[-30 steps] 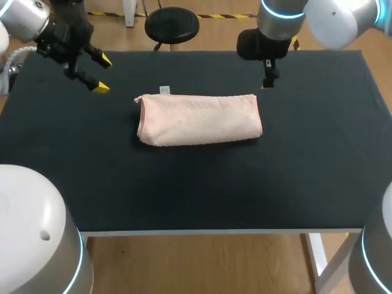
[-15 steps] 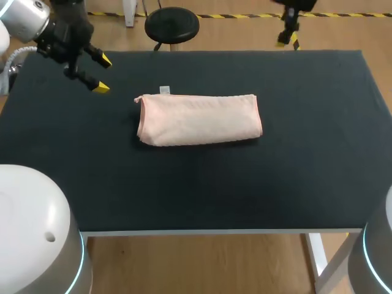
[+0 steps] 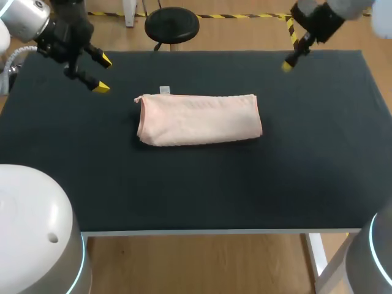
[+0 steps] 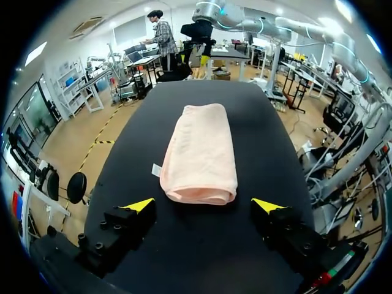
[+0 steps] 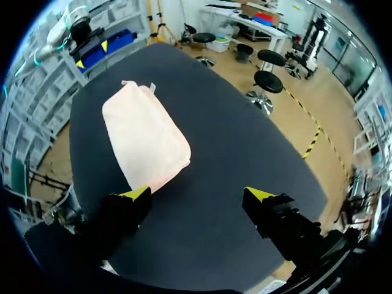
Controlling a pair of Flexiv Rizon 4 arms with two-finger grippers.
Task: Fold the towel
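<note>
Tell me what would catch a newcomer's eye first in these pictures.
The pale pink folded cloth towel lies in the middle of the black table. Next come the yellow-tipped left hand, open above the table's far left, and the right hand, open towards its far right.

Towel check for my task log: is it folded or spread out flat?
Folded. The towel lies as a narrow, thick bundle, and the left wrist view shows a rounded, doubled-over end with layers beneath it.
</note>
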